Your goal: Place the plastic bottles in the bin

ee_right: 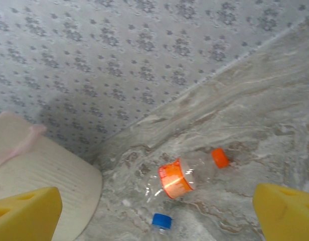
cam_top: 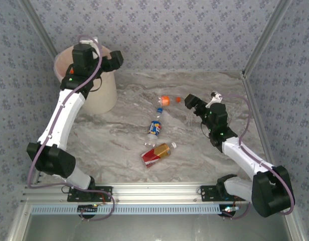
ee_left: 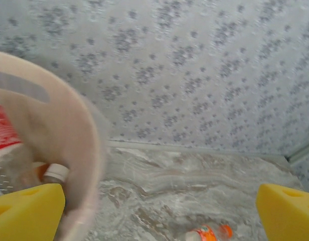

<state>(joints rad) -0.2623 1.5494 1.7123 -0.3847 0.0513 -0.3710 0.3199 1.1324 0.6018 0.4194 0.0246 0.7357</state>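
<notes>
Marble-look bench (cam_top: 119,145). Bin (cam_top: 102,95) in the far left corner, pink liner over its rim. Inside it (left wrist view) lie a red-label bottle (ee_left: 4,135) and a white-capped bottle (ee_left: 55,173). Left claw (cam_top: 113,60) is over the bin rim, pads wide apart, empty. Right claw (cam_top: 190,102) is well above the bench, also spread, nothing held, just beside the orange-label bottle (cam_top: 168,100). Blue-label bottle (cam_top: 154,128) and red-and-gold bottle (cam_top: 154,156) lie mid-bench.
</notes>
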